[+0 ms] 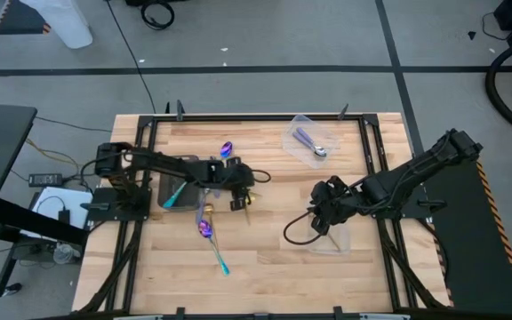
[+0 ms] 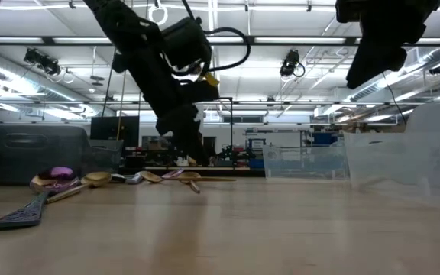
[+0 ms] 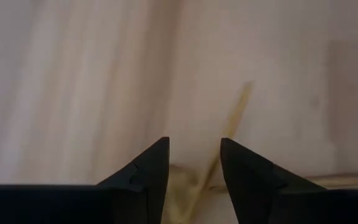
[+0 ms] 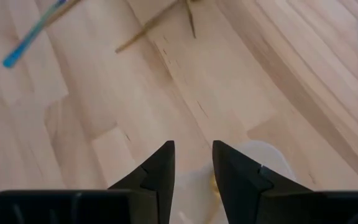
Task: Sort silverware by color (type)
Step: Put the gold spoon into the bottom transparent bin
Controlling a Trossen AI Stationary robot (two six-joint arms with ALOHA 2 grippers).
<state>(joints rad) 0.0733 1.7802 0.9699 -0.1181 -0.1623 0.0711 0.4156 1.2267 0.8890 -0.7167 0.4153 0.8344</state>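
Observation:
My left gripper [image 1: 240, 201] [image 3: 194, 152] is open and low over the table's middle. Its fingers stand on either side of a gold spoon's handle [image 3: 232, 121] that lies flat on the wood, without touching it. My right gripper [image 1: 321, 220] [image 4: 193, 155] is open over a clear container [image 1: 334, 236], where a bit of gold [image 4: 214, 182] shows under the fingers. One iridescent spoon [image 1: 227, 149] lies farther back and another, teal-handled, [image 1: 210, 238] nearer. A lilac-handled silver spoon [image 1: 309, 142] lies in a clear container [image 1: 296, 124] at the far side.
A dark grey tray [image 1: 163, 203] with a teal handle [image 1: 174, 193] in it sits under the left arm. In the low view, several spoons [image 2: 151, 177] lie around the left gripper, and clear containers [image 2: 304, 160] stand to the right. Bare wood lies along the near edge.

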